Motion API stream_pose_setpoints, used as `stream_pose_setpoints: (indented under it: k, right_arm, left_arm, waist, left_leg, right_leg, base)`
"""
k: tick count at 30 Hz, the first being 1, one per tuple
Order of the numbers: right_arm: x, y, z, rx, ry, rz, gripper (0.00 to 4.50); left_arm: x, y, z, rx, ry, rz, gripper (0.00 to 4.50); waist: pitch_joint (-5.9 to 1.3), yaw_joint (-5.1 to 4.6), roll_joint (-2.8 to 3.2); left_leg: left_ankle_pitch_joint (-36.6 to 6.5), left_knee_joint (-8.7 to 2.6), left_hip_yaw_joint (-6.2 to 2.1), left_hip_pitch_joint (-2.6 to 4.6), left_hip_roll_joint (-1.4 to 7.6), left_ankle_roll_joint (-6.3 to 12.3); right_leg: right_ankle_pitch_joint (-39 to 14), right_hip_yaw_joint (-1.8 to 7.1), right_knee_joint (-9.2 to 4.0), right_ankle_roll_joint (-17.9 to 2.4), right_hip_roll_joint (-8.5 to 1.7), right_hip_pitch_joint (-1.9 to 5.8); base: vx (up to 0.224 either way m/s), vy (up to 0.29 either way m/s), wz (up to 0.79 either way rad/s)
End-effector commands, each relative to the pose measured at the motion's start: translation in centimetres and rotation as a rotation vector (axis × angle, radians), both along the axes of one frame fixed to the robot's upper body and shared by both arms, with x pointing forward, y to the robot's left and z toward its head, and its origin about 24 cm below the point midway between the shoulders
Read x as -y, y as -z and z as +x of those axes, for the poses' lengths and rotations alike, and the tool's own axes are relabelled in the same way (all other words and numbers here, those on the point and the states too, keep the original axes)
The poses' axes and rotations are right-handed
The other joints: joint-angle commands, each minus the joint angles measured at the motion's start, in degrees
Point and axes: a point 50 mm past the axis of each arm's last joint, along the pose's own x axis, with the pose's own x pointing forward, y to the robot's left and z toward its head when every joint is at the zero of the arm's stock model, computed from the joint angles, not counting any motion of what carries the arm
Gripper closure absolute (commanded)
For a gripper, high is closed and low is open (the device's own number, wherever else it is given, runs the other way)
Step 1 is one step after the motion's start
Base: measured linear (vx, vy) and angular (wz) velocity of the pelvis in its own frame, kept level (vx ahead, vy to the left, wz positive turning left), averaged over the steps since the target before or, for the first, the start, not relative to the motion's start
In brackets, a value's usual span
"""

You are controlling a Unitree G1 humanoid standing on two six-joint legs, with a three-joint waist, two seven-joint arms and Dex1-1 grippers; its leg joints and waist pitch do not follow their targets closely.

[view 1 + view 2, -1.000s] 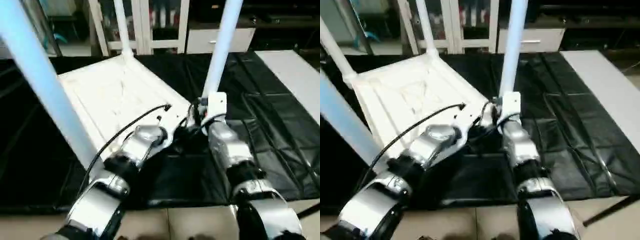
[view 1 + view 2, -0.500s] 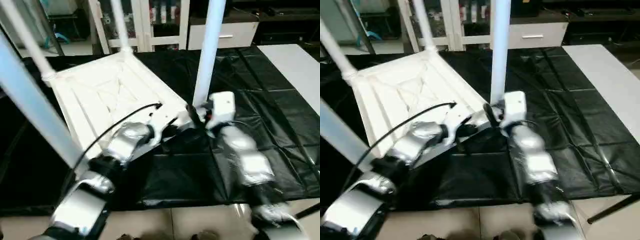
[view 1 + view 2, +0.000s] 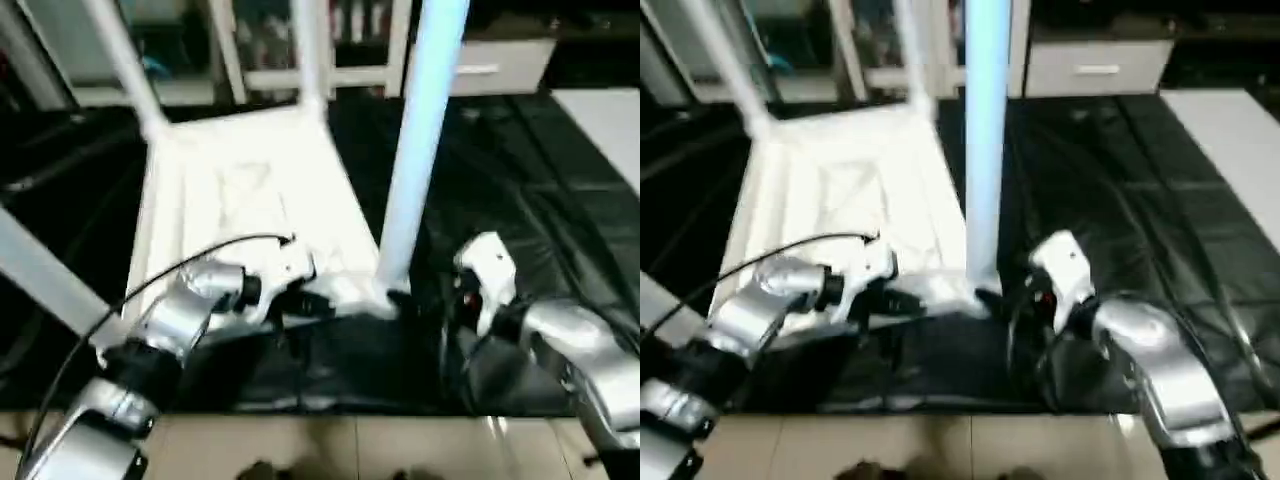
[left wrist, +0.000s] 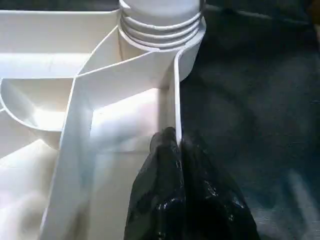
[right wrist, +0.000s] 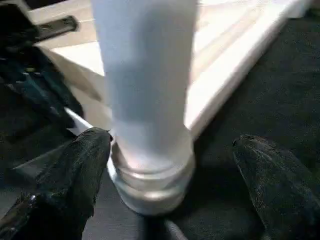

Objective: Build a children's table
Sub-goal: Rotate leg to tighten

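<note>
black-covered surface carries upturned table; glass-door cabinet behind. left pincer clamps its rim; right pincer wide.

You have smooth white plastic under you: the tabletop is ribbed and faintly glossy, and the leg just beside your right gripper has a satin sheen with threaded rings at its base. Your left gripper's fingers look like wet-shiny black rubber. The black cover is wrinkled, glossy sheeting. Your forearms are brushed silver metal.
</note>
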Motion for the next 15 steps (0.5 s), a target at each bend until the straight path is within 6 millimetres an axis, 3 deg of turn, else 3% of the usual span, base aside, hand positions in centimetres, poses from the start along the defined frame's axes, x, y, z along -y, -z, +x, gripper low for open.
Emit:
stream_pose_setpoints:
  k: [1,3,4,5,7,11,15]
  right_arm:
    - [-0.3,0.0,-0.2,-0.020,-0.047,-0.009,0.23]
    - [-0.3,0.3,0.1,-0.037,-0.075,-0.027,0.23]
    - [-0.3,0.3,0.1,-0.038,-0.076,-0.028,0.23]
    - [-0.4,0.4,0.5,-0.041,-0.081,-0.038,0.23]
    - [-0.5,0.6,1.1,-0.044,-0.085,-0.047,0.23]
    - [-0.7,1.1,2.5,-0.047,-0.084,-0.069,0.23]
    - [-1.5,1.0,3.5,-0.038,-0.084,-0.049,0.23]
  left_arm:
    - [0.9,-1.3,-0.1,0.044,0.068,-0.028,4.50]
    - [1.0,-1.1,-0.2,0.056,0.052,-0.014,4.50]
    - [1.0,-1.0,-0.2,0.056,0.050,-0.013,4.50]
    - [1.0,-1.0,-0.3,0.055,0.048,-0.012,4.50]
    - [1.1,-0.9,-0.4,0.056,0.042,-0.011,4.50]
    - [1.5,-0.7,-0.2,0.068,0.028,-0.001,4.50]
    - [1.4,-0.8,0.0,0.091,0.018,0.016,4.50]
  waist:
    - [-4.38,-0.30,-1.23]
    - [-4.46,-0.28,-1.70]
    - [-4.47,-0.36,-2.60]
    - [-4.50,-0.26,-2.13]
    - [-4.56,-0.32,-1.97]
    - [-4.76,-0.14,-2.38]
    - [-4.78,-0.18,-2.34]
  left_leg:
    - [-9.9,-4.63,-1.32,1.38,2.89,3.37]
    - [-8.8,-4.53,-1.25,1.21,2.79,3.79]
    - [-8.4,-4.50,-1.22,1.10,2.81,4.08]
    - [-7.2,-4.36,-1.29,1.01,2.81,4.51]
    - [-7.0,-4.32,-1.31,1.13,2.83,4.47]
    - [-5.5,-4.05,-1.22,1.10,2.73,4.89]
    - [-5.4,-3.98,-1.20,1.04,2.64,5.29]
  right_leg:
    - [-9.2,1.83,-3.47,-14.2,-2.66,2.66]
    - [-9.2,1.83,-3.54,-13.8,-2.77,2.70]
    - [-9.3,1.84,-3.51,-13.7,-2.78,2.79]
    - [-9.7,1.82,-3.43,-13.5,-2.98,2.71]
    - [-9.7,1.74,-3.38,-13.5,-2.87,2.57]
    - [-7.2,1.74,-3.02,-14.3,-2.81,2.64]
    - [-6.6,1.69,-2.98,-14.4,-2.75,2.72]
  base:
    - [0.000,0.000,0.00]
    - [0.000,0.000,0.00]
    - [0.000,0.000,0.00]
    - [0.000,0.000,0.00]
    - [0.000,0.000,0.00]
    - [0.000,0.000,0.00]
    - [0.000,0.000,0.00]
